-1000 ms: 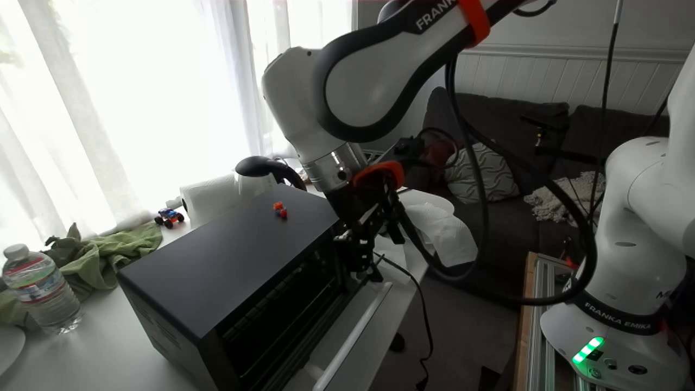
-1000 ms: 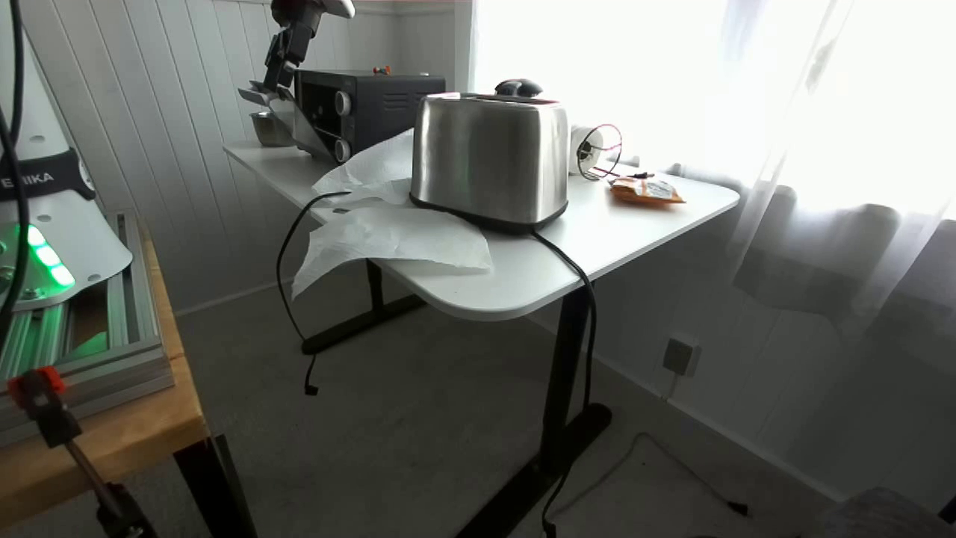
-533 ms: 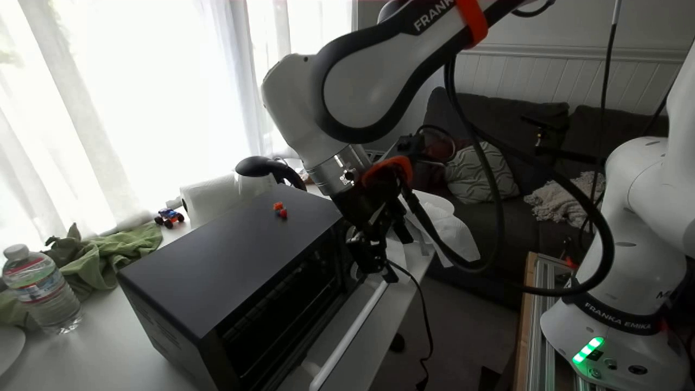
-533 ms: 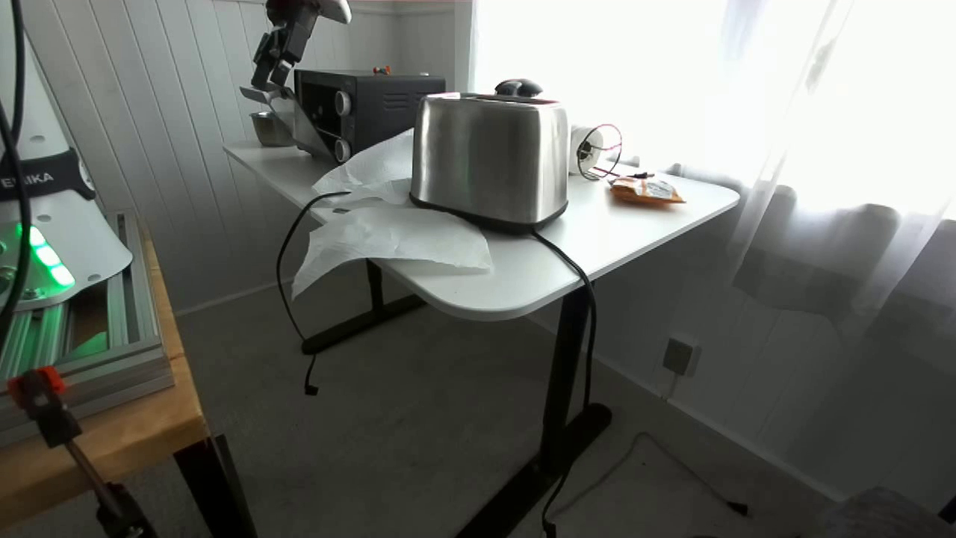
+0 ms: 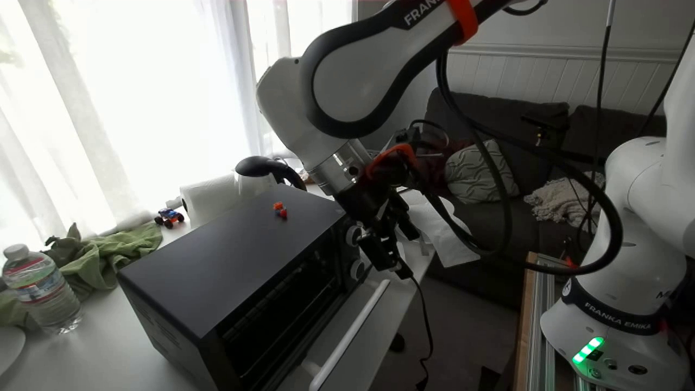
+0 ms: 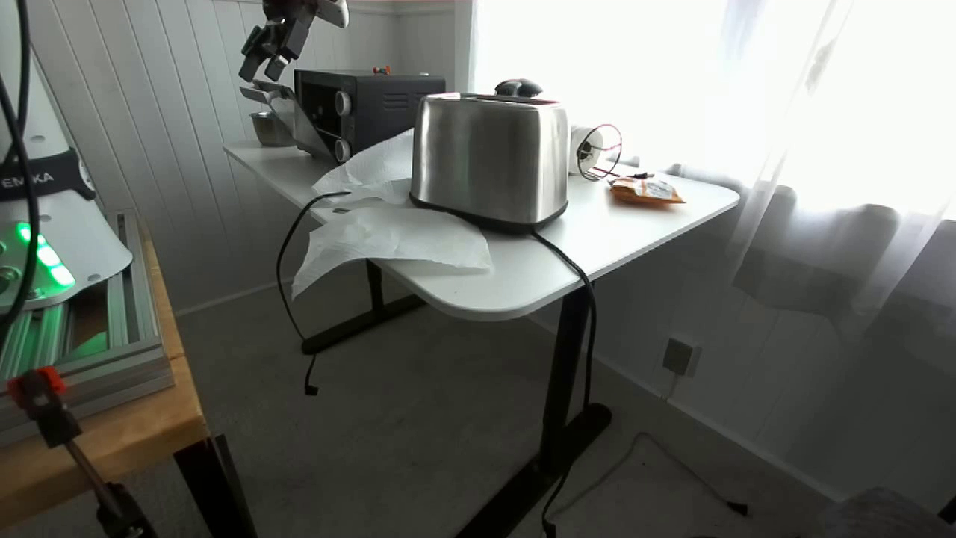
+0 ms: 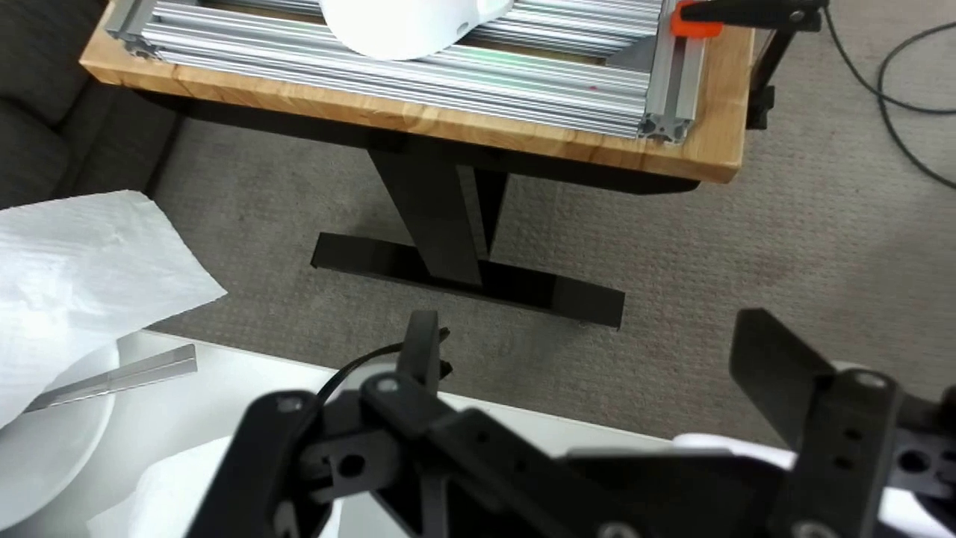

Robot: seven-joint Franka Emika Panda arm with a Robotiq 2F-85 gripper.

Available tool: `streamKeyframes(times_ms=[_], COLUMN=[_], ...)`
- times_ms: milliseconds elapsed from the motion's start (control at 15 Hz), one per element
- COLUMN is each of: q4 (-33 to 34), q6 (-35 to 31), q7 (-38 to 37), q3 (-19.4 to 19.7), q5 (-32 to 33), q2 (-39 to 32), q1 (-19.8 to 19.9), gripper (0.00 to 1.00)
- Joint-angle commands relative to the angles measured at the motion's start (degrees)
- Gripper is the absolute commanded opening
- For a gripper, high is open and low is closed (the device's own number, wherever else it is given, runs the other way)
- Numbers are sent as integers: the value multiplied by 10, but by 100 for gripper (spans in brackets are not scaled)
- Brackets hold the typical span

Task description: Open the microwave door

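While the microwave [image 6: 396, 108] stands at the far left of the white tabletop [image 6: 523, 276] in an exterior view, its door [image 6: 302, 133] slants outward, tilted open. Near the door's pale bar handle [image 5: 353, 334] hangs the claw [image 7: 590, 340], fingers [image 7: 422, 347] wide apart. Nearer and to the right, a silver toaster [image 6: 489, 161] stands beside paper sheets [image 6: 396, 243].

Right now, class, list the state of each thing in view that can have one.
Microwave door: open, slanting outward
Gripper: open, holding nothing
Microwave knobs: settings unreadable
Base light: lit green
Toaster: standing, on or off unclear
Water bottle: upright, capped
Toy truck: on its wheels
Paper towel roll: on its side
Leftmost black plug: unconnected
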State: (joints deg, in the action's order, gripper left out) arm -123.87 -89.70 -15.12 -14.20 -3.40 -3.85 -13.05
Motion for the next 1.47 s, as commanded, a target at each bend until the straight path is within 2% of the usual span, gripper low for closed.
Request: streamKeyframes(times_ms=[0,133,400,733,1133,1400], q4=[23,24,15,8,28,36], q6=[50,57,23,-81,-173,-172], q7=[45,63,71,38,-37,-49], q3=[1,0,3,10,13,13], q5=[-5,-2,-8,-25,5,17], q2=[-12,-10,17,40,6,-16], q1=[-5,-6,-3,4,0,-4], gripper=[100,100,100,100,100,100])
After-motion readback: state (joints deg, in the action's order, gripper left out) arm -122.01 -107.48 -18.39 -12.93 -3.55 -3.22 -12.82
